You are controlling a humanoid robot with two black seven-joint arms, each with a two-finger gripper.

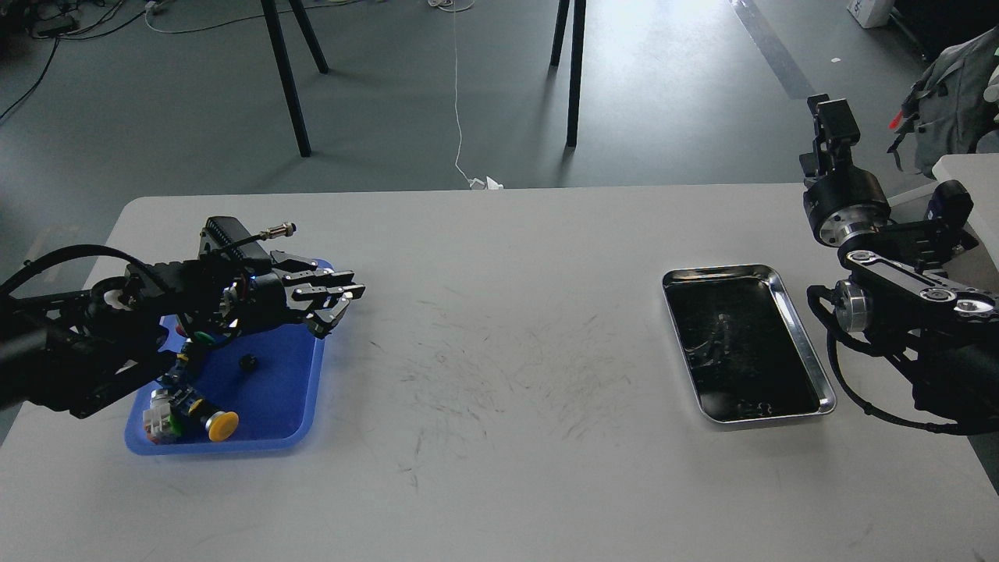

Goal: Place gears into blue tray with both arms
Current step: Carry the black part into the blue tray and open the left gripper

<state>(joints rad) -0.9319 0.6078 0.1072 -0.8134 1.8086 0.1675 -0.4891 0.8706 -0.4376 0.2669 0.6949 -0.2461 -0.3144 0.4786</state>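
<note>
The blue tray (308, 406) lies at the table's left. On its floor rests one tiny black gear (249, 361), beside push-buttons with yellow (221, 424) and green (204, 337) caps. My left gripper (332, 306) hovers over the tray's far right corner, pointing right. Its claw fingers (343, 290) curl close together, and I cannot make out whether anything tiny sits between them. My right gripper (830, 117) is raised high past the table's far right edge. It is seen small and dark, so its fingers cannot be told apart.
A shiny steel tray (788, 300) with a dark floor lies at the right, with a few small dark bits (753, 406) at its near end. The right arm's thick links (913, 289) hang beside that tray. Black stand legs (285, 74) rise from the floor behind the table.
</note>
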